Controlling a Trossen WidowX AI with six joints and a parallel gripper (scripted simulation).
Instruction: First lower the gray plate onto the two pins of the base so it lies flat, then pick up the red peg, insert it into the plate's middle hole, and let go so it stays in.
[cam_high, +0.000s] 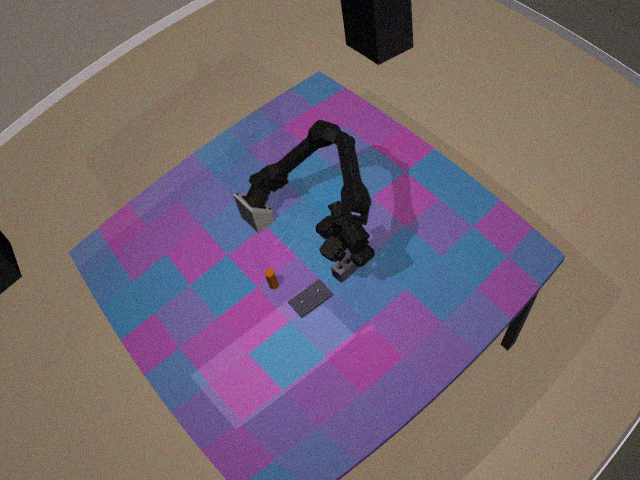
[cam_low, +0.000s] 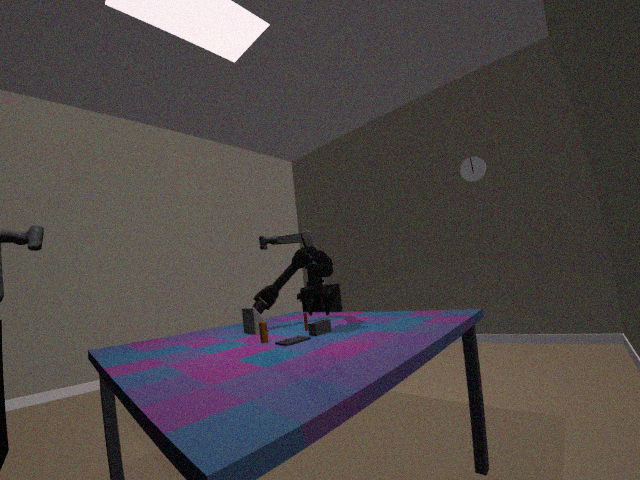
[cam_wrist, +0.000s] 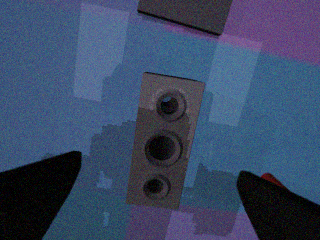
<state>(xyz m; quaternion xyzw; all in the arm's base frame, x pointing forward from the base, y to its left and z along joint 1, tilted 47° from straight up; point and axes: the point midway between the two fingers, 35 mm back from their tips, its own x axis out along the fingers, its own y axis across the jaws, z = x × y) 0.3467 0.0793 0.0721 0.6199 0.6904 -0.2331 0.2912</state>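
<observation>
The gray plate (cam_high: 343, 269) (cam_low: 320, 326) (cam_wrist: 165, 145) lies flat on the table, a small block with three holes in a row, the middle one the largest. My gripper (cam_high: 347, 257) (cam_low: 316, 310) (cam_wrist: 162, 169) is open and empty, pointing down right above the plate, one finger on each side of it. The dark flat base (cam_high: 310, 298) (cam_low: 292, 340) (cam_wrist: 185, 12) with two small pins lies a short way off. The red peg (cam_low: 306, 321) (cam_wrist: 272, 179) stands close by my right finger; the arm hides it in the top view.
An orange peg (cam_high: 271, 277) (cam_low: 263, 330) stands upright left of the base. The arm's gray mount (cam_high: 253, 211) (cam_low: 249, 320) sits further back on the table. Dark posts (cam_high: 377, 25) stand on the floor beyond the table.
</observation>
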